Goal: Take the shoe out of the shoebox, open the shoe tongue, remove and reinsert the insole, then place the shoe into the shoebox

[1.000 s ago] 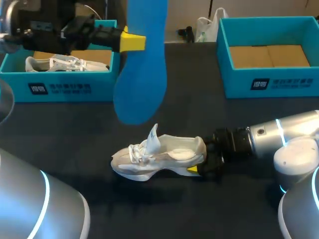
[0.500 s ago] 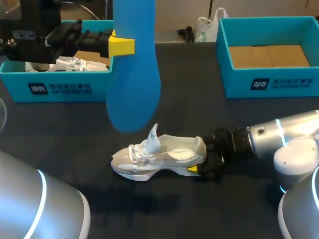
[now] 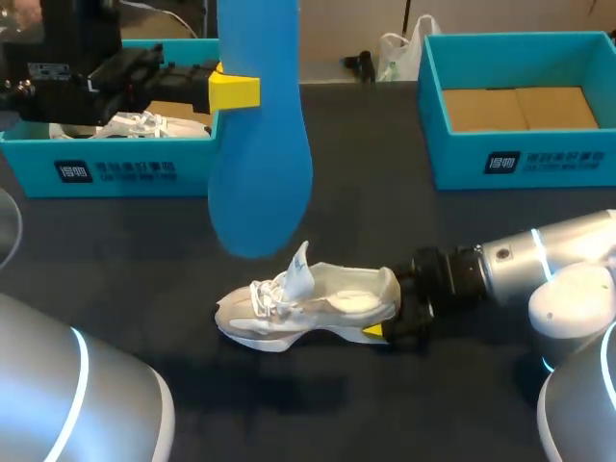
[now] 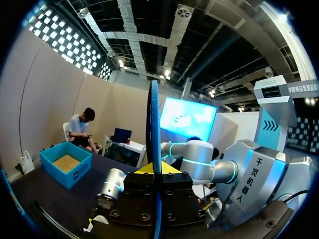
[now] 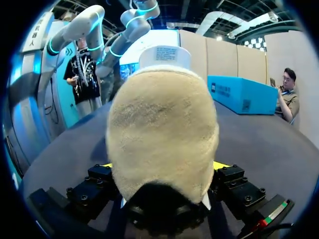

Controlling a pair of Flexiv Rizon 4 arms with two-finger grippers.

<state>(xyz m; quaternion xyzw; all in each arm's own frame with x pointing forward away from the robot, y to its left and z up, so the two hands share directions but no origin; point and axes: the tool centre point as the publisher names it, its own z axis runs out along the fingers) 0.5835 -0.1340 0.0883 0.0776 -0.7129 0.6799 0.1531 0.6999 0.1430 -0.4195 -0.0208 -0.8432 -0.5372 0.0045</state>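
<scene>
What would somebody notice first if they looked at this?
The big blue insole, held upright in the air by the left gripper. Lower down, the white shoe sits on the dark table, its heel pinched by the right gripper.

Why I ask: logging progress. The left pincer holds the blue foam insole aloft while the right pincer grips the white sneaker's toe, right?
No: the right pincer grips the white sneaker by its heel, not its toe, as the head view shows. The left pincer holds the blue foam insole aloft.
</scene>
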